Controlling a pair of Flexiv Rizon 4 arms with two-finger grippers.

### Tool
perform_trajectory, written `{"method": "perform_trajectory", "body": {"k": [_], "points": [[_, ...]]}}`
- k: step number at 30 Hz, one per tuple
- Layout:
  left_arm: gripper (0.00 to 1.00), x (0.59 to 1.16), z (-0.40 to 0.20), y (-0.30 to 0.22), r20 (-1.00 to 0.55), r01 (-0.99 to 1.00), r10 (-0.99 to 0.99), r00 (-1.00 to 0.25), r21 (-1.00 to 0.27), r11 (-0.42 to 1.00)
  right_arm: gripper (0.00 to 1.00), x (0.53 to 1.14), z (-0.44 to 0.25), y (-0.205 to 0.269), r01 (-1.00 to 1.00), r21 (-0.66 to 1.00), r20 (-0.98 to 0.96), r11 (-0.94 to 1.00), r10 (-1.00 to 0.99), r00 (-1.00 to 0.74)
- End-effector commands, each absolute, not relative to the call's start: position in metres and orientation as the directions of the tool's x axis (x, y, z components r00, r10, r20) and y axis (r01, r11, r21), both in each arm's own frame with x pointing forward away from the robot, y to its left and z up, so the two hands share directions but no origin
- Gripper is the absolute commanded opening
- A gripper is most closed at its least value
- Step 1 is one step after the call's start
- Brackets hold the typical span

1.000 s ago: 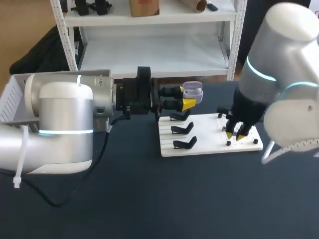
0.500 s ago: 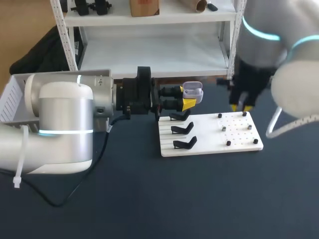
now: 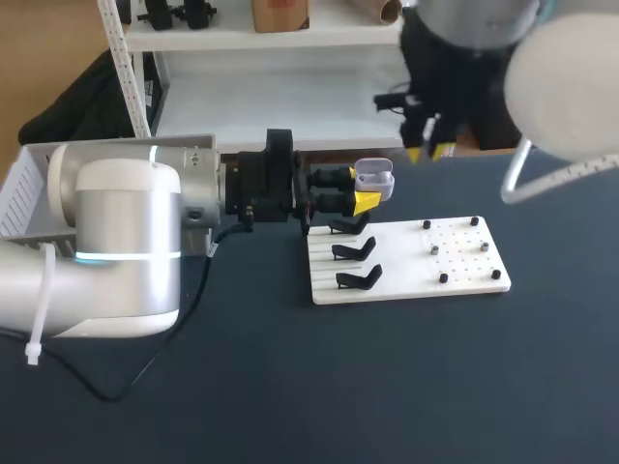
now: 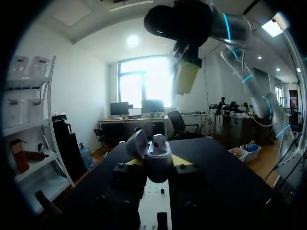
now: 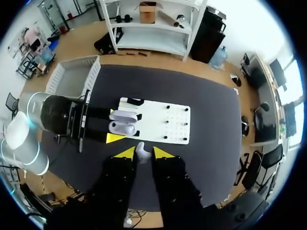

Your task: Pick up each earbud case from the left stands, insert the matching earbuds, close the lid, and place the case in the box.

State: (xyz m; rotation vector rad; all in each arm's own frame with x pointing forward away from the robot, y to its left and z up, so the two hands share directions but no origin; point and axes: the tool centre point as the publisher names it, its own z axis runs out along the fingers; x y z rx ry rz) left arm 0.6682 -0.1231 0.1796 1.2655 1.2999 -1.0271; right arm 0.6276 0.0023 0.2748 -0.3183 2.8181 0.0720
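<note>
Earbud (image 5: 140, 148), seemingly, between right gripper's (image 5: 144, 153) yellow fingertips (image 5: 124, 153).

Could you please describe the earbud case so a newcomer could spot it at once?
Find the white board on the dark table, then the left gripper held over its far left corner. The earbud case is clamped between its fingers: pale, rounded, lid open, unlike the black stands.

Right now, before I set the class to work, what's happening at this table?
The left gripper holds a small earbud case with its lid open, over the stand end of the white board. The right gripper holds one white earbud, raised above the table. The earbud is not yet in the case.
</note>
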Motion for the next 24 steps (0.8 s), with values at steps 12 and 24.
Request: {"method": "perform_trajectory", "body": {"k": [12,24], "points": [[0.0,0.668,0.179,-0.123,-0.99,0.993,0.132,0.06,0.072,0.091,0.0,0.645,0.26,0.053,-0.352,-0.034,-0.251,0.935,-0.349,-0.903],[0.0,0.668,0.179,-0.123,-0.99,0.993,0.132,0.06,0.072,0.091,0.0,0.65,0.242,0.053,-0.391,-0.052,-0.209,0.919,-0.393,-0.896]]}}
